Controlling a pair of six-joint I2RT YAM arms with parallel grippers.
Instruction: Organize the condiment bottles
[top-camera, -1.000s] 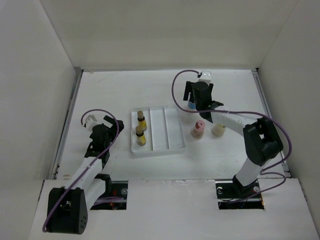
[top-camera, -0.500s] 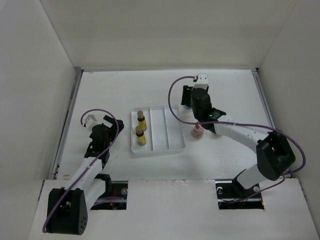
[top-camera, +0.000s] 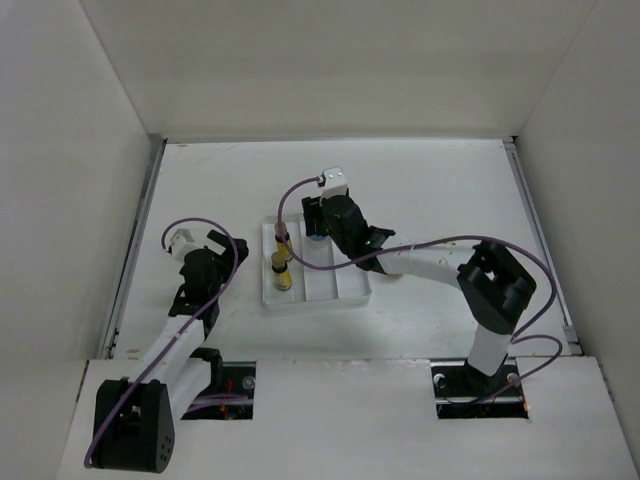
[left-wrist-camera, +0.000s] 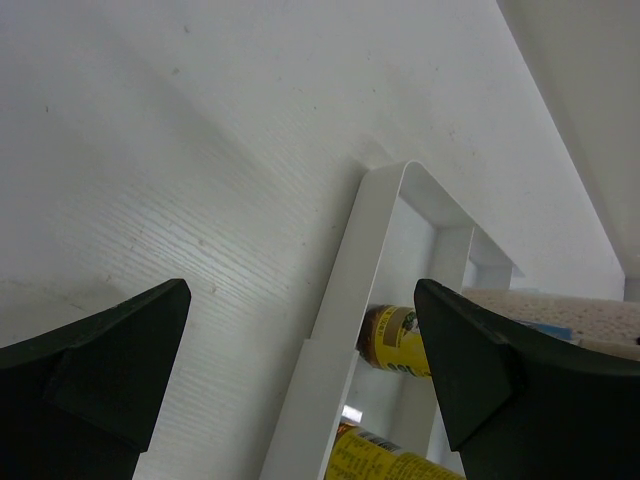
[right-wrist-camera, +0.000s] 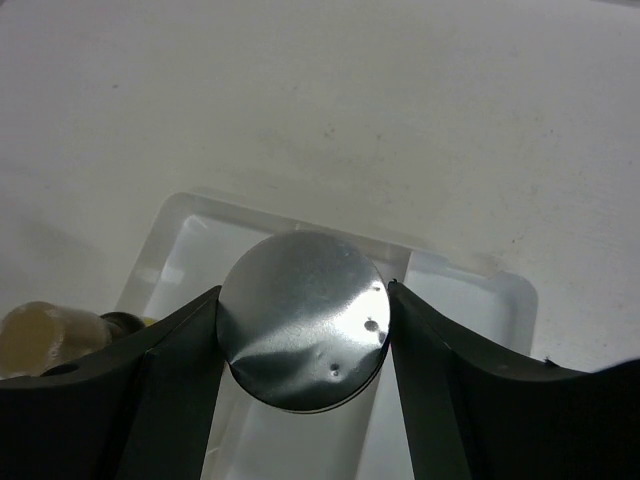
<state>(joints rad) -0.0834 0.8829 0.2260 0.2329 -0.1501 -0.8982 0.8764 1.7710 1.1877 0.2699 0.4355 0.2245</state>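
Grey-lidded jar was clamped in the right gripper, one dark finger tight against each side of the lid. Top view put it over the far end of the middle compartment of the white tray; couldn't tell whether its base touched the tray floor. Right arm was folded. Its upper link rose from the base at the near edge, the elbow sat right of the tray, the forearm lay leftward across the tray's right side, and the wrist was above the tray's far rim. Far amber bottle and near amber bottle stood upright in the left compartment, one behind the other, with the far one just beside the jar. Left arm reached from the near-left corner toward the far edge. Left gripper sat between the bench's left edge and the tray, fingers wide apart with nothing between them and a tray corner in its view. Purple cable from the right wrist looped down close to the far amber bottle. Room: bare bench ran from the tray's far rim to the far edge, with a wider strip between the tray and the left edge. Walls stood along the left, far and right edges.
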